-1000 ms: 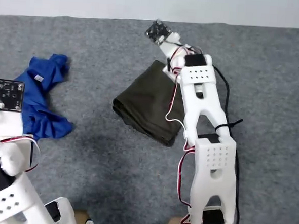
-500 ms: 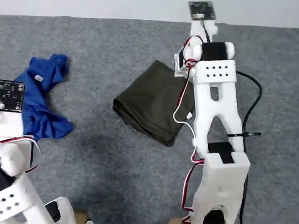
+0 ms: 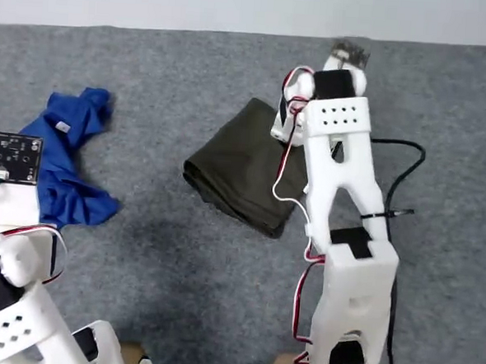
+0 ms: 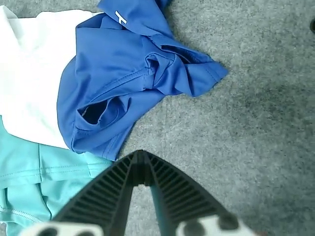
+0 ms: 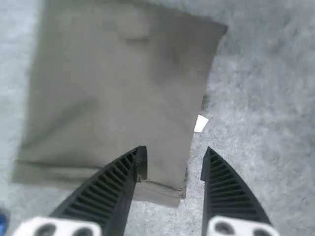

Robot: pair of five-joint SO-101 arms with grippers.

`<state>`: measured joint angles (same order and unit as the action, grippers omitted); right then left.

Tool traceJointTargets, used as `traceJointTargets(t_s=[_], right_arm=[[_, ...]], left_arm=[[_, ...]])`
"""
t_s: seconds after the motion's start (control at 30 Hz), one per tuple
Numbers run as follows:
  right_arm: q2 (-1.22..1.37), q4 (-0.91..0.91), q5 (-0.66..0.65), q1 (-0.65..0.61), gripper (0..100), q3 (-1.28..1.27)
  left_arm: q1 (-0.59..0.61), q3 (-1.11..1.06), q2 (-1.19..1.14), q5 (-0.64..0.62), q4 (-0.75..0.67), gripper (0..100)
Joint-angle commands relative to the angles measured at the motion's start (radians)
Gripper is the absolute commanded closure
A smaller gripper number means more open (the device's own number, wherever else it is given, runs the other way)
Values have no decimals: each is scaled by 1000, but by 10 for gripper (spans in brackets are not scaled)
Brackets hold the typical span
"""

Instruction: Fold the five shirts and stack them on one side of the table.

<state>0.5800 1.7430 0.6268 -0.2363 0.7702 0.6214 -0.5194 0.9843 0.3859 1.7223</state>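
Currently my right gripper (image 5: 174, 157) hangs just above the table (image 3: 445, 120) with its jaws spread apart and nothing between them. Below it lies the folded olive shirt (image 5: 113, 83), a flat rectangle. One finger sits over the cloth and the other over bare grey surface, so the shirt's side edge runs between the jaws. A small white tag (image 5: 201, 123) lies just beside that edge.

From the high view, the olive shirt (image 3: 239, 173) sits mid-table, its long axis running diagonally. The right arm (image 3: 343, 172) stretches along its side and is clearly the nearer arm to it.

My left gripper (image 4: 141, 157) has its jaws pressed together, holding nothing. It hovers near a crumpled blue shirt (image 4: 128, 73), which overlaps a white shirt (image 4: 29, 73), with a teal shirt (image 4: 29, 182) beside them. All three look unfolded.

I judge the olive shirt is done. Any shift of it to the stacking side falls to the right arm, gripping that straddled edge.
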Motion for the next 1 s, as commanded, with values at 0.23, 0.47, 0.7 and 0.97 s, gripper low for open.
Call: traceJointTargets(t_s=[0.23,0.47,0.7,0.97], right_arm=[[51,22,38,-5,719,20],[111,-35,34,-5,705,18],[213,-122,32,-15,705,18],[286,-205,32,-50,706,18]], left_arm=[[-3,-107,3,9,-20,997],[-3,-120,3,9,-69,997],[-3,-120,3,9,-69,997],[-3,-120,3,9,-69,997]])
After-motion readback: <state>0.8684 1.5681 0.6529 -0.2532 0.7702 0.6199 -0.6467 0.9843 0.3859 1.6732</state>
